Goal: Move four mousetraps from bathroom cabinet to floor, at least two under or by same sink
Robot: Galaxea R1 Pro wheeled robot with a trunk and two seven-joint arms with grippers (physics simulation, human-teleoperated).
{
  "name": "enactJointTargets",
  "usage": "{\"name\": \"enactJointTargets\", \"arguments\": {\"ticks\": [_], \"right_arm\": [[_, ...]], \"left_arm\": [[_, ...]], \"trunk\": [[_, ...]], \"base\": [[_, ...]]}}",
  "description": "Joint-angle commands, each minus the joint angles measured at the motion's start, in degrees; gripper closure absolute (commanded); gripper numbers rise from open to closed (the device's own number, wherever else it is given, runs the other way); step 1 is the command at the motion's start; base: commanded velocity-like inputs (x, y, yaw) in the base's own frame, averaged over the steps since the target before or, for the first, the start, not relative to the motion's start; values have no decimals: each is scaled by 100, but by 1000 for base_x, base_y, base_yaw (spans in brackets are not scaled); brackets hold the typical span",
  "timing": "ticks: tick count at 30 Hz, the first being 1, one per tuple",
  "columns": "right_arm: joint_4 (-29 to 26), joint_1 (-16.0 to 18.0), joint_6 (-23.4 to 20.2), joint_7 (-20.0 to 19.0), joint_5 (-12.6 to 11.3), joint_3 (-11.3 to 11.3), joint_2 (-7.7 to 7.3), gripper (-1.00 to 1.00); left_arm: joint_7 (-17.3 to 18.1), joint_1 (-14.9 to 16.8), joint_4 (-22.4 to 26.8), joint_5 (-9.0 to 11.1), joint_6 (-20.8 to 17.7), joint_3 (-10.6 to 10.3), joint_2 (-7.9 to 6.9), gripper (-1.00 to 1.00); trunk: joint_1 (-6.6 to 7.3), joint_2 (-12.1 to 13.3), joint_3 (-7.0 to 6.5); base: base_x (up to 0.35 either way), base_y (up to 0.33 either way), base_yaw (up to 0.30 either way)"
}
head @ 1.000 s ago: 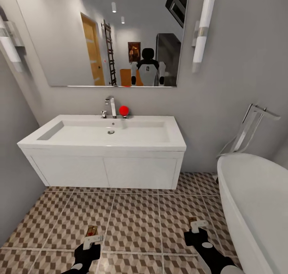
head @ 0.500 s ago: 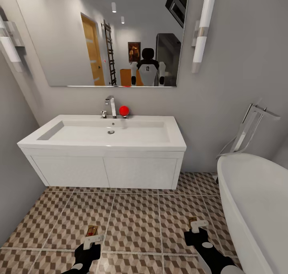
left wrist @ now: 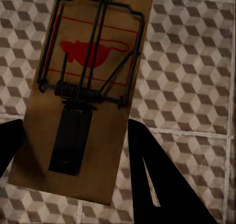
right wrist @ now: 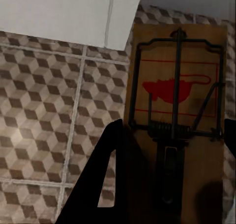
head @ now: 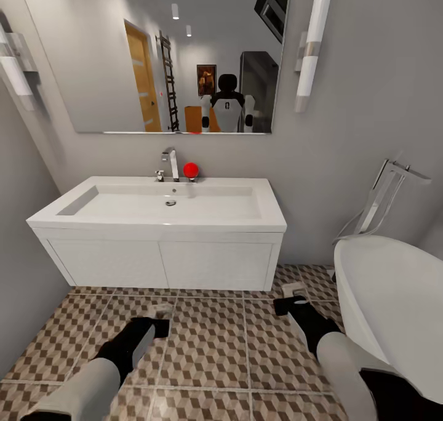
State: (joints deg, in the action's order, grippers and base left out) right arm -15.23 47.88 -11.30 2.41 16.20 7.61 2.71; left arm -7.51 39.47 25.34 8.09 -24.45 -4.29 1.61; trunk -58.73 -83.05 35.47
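Note:
Each gripper holds a mousetrap above the cube-patterned bathroom floor (head: 209, 347), just in front of the white boxy sink (head: 160, 224). My left gripper (head: 159, 321) hangs low before the sink's left half. In the left wrist view, my left gripper (left wrist: 73, 150) is shut on a brown mousetrap (left wrist: 88, 71) with dark wire and a red mouse print. My right gripper (head: 289, 298) is near the sink's right front corner. Seen from the right wrist, my right gripper (right wrist: 169, 160) is shut on a second mousetrap (right wrist: 177, 96), with the sink's white front (right wrist: 64, 13) just beyond.
A white oval bathtub (head: 394, 304) stands close on the right, with a chrome floor faucet (head: 384, 193) behind it. A grey wall (head: 18, 273) closes the left side. A tap (head: 169, 162) and a red ball (head: 191, 169) sit on the sink under a mirror (head: 172, 52).
Both arms have reached forward toward the sink, carrying their mousetraps from the near floor area to just in front of the sink. The camera has not moved.

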Motion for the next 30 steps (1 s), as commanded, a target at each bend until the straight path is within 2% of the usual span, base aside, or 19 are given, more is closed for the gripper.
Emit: {"name": "enactJointTargets", "arguments": {"ticks": [1, 4, 6, 8, 10, 12, 16, 17, 19, 21, 23, 24, 30], "right_arm": [[-18, 186, -134, -2, 54, 49, 55, 100], [-50, 603, -358, -3, 49, 48, 205, 100], [-110, 719, -464, -1, 41, 48, 287, 100], [-198, 804, -696, 13, 19, 53, 402, 100], [-228, 841, -888, 144, 8, 63, 441, 100], [-242, 918, -1084, 325, -25, 74, 457, 100], [-264, 997, -1284, 443, -259, 80, 461, 100], [-267, 1003, -1287, 443, -292, 76, 460, 100], [-257, 1004, -1241, 440, -327, 65, 458, 100], [-189, 1004, -1019, 438, -338, 57, 453, 100], [32, 1004, -625, 416, -337, 52, 451, 100], [289, 1004, -401, 405, -334, 50, 451, 100], [738, 1004, 328, 380, -321, 42, 450, 100]], "left_arm": [[-52, 314, -44, 43, -259, -42, -19, 100], [-57, 1290, -709, 54, -547, -32, -170, 100], [-57, 1668, -1045, 57, -579, -34, -245, 100], [-58, 1982, -1361, 67, -591, -28, -417, 100], [-58, 2072, -1460, 75, -594, 21, -488, 100], [-42, 2110, -1516, 83, -600, 164, -518, 100], [-13, 2113, -1846, 98, -525, 347, -535, 100], [-10, 2105, -1960, 99, -367, 361, -536, 100], [-10, 2093, -2247, 92, 189, 375, -538, 100], [-13, 2087, -2545, 89, 670, 381, -538, 100], [-10, 2084, -2697, 88, 927, 384, -542, 100], [-8, 2083, -2733, 88, 990, 385, -545, 100], [-6, 2076, -2768, 89, 1059, 385, -539, 100]], "trunk": [[0, -3, 7], [0, -3, 7], [0, -3, 7], [0, -3, 7], [0, -3, 7], [0, -3, 7], [0, -3, 7], [0, -3, 7], [0, -3, 7], [0, -3, 7], [0, -3, 7], [0, -3, 7], [0, -3, 7]], "base": [[0, 0, 0], [0, 0, 0], [0, 0, 0], [0, 0, 0], [0, 0, 0], [0, 0, 0], [0, 0, 0], [0, 0, 0], [0, 0, 0], [0, 0, 0], [0, 0, 0], [0, 0, 0], [0, 0, 0]]}}
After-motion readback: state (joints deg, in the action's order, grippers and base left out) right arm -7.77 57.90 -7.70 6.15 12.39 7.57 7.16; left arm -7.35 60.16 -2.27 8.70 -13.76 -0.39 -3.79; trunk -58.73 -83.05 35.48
